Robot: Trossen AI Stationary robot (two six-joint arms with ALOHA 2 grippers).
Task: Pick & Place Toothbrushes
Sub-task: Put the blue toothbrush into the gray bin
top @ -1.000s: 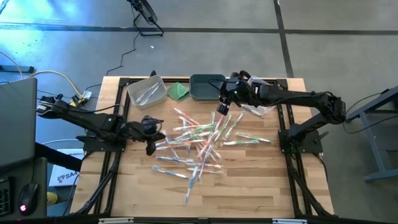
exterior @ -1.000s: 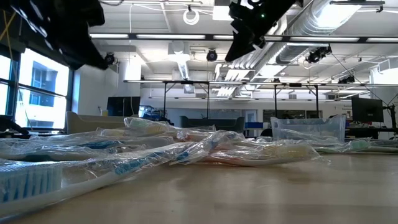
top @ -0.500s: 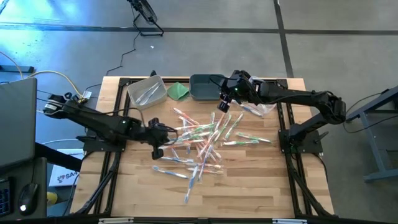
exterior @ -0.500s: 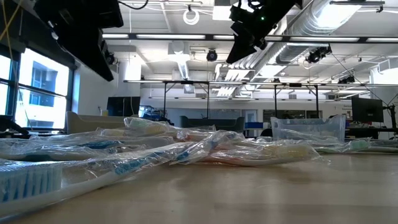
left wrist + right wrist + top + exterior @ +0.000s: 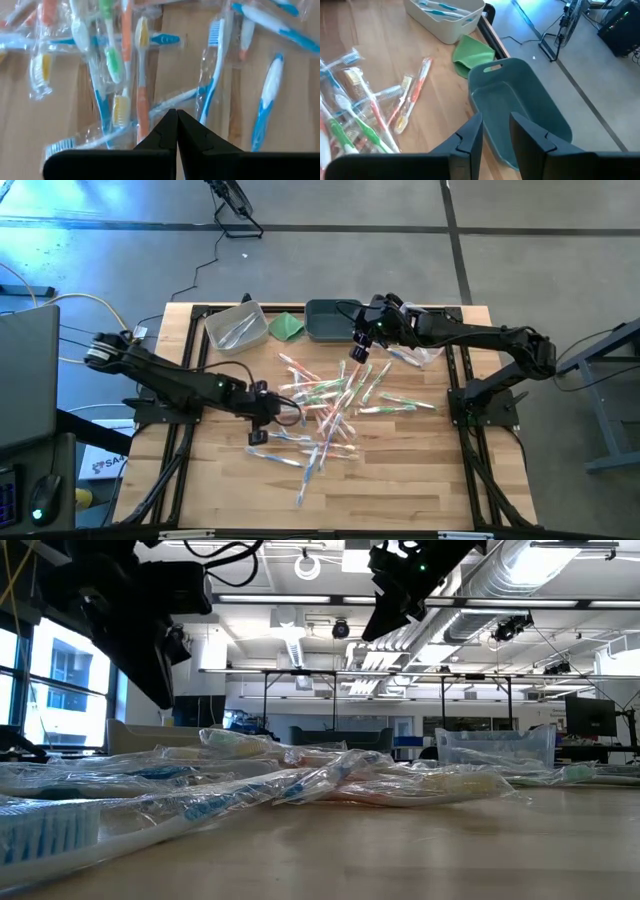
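Note:
The toothbrushes (image 5: 330, 405) lie in a loose heap of clear wrappers on the middle of the wooden table, also seen in the low view (image 5: 300, 785) and in the left wrist view (image 5: 140, 75). My left gripper (image 5: 262, 420) hangs shut above the heap's left edge (image 5: 176, 114), raised off the table (image 5: 160, 690). My right gripper (image 5: 360, 348) hovers open and empty over the heap's far side (image 5: 495, 122), high above it (image 5: 385, 615), next to the dark bin (image 5: 520, 100).
At the far edge stand a white bin (image 5: 236, 328) with a few toothbrushes in it, a folded green cloth (image 5: 288, 327) and a dark green bin (image 5: 333, 320). A clear wrapper heap (image 5: 420, 355) lies near the far right. Bare wood shows at the near edge.
My left gripper has moved toward the table's right and somewhat toward its near edge, coming down over the left edge of the toothbrush heap. The toothbrushes have stayed where they were.

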